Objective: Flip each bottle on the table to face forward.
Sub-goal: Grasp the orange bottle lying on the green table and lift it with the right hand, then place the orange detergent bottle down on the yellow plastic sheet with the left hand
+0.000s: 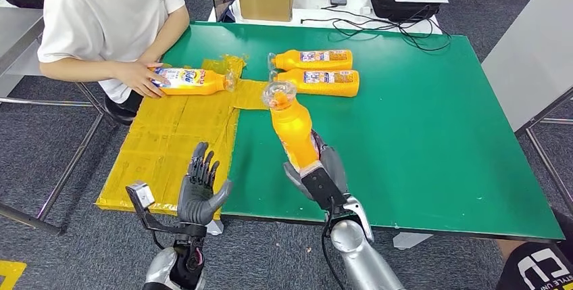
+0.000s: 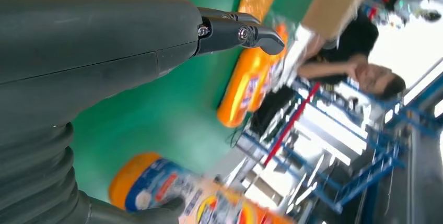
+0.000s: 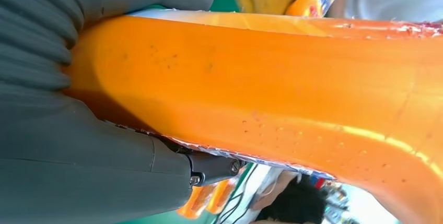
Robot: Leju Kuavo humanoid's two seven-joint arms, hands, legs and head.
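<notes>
The right hand [image 1: 323, 174] grips the lower body of an orange bottle [image 1: 292, 124], held tilted above the green counter [image 1: 432, 141] with its plain back up; the left hand [image 1: 201, 185] hangs open and empty. The bottle looks like stiff, glossy plastic, probably slippery and fairly heavy if full, so a grip around mid-body seems safest.

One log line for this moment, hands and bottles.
right hand: grips orange bottle | left hand: open, holding nothing | two labelled bottles: lying on green table

left robot hand [image 1: 201, 187] empty, fingers spread; right robot hand [image 1: 323, 176] gripping.
</notes>
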